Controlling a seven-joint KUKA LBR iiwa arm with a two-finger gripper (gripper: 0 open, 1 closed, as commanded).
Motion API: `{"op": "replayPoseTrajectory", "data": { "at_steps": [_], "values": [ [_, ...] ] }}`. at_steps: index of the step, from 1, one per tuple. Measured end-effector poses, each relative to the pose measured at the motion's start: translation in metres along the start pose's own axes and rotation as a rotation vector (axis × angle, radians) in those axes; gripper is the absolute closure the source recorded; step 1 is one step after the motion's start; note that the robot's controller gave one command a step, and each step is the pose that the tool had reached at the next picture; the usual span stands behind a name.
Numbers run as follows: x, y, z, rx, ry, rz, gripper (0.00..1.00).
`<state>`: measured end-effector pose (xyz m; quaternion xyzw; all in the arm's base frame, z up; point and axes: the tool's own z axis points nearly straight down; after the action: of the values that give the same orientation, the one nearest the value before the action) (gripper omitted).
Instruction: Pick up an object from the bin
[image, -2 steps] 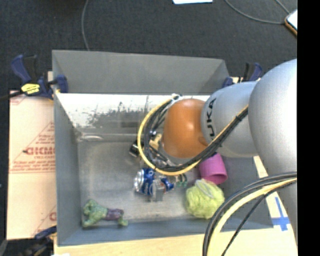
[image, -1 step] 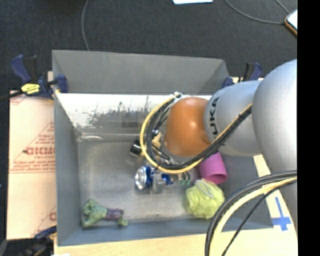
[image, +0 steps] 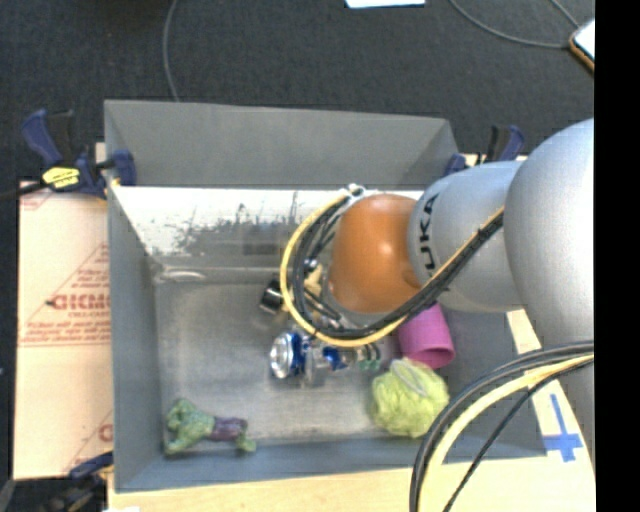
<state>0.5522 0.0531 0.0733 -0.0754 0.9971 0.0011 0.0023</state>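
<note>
Cannot tell if the jaws are open; a blue-silver thing (image: 287, 355) lies right at them

Green figure (image: 205, 428) front-left; pink cup (image: 428, 338), yellow-green lump (image: 408, 397) right.

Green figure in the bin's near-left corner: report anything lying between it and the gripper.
Nothing visible beyond the blue-and-silver thing right beside the gripper; past it, bare bin floor reaches the green figure.
</note>
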Motion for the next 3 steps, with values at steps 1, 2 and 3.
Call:
{"op": "replayPoseTrajectory", "data": {
  "at_steps": [1,2,3],
  "values": [
    [0.003,0.0,-0.017,0.0,0.008,0.001,1.0],
    [0.0,-0.001,-0.05,0.001,0.0,0.003,1.0],
    [0.0,-0.001,-0.071,0.001,-0.002,0.005,1.0]
  ]
}}
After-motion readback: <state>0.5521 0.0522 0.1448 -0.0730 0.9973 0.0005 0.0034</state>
